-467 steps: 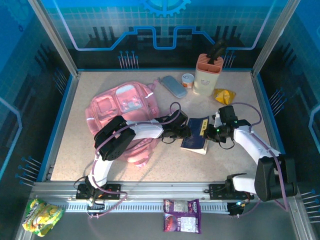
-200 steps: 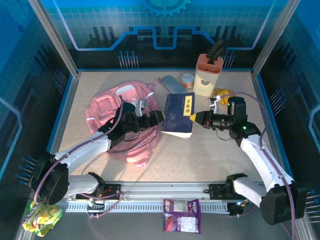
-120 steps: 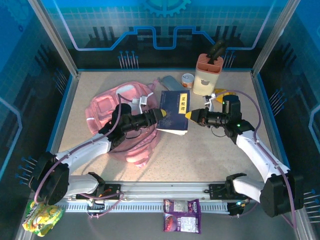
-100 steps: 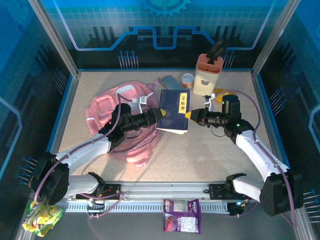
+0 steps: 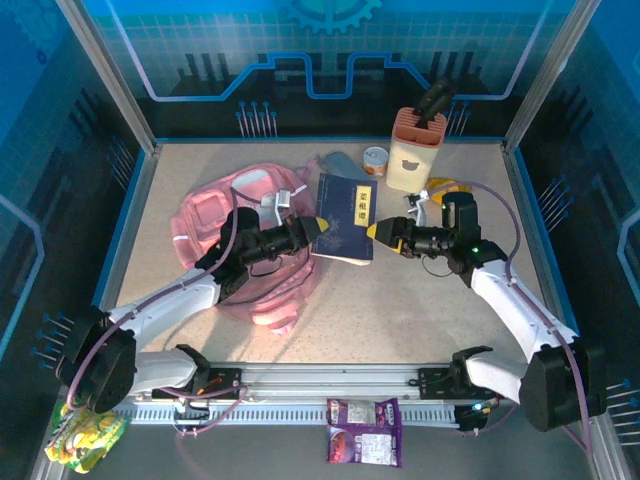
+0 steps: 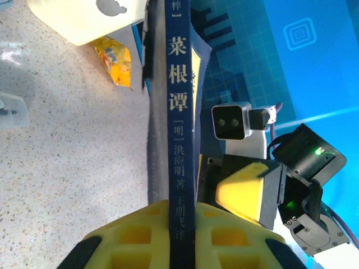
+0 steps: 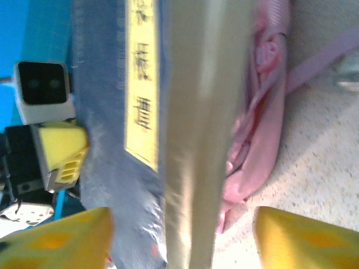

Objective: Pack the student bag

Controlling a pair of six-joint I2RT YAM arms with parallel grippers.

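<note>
The book is clamped at its spine by the left gripper; the right gripper stands open astride the opposite edge. The student bag lies on the desk immediately left of the book, beneath the nearer left arm.

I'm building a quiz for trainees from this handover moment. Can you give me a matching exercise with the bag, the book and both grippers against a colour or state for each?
Things:
1. student bag
2. book
3. left gripper
4. right gripper

Colour or state:
A. open
B. pink, lying on the table
C. shut on the book
D. dark blue and yellow

Pairs: 1-B, 2-D, 3-C, 4-A
</note>
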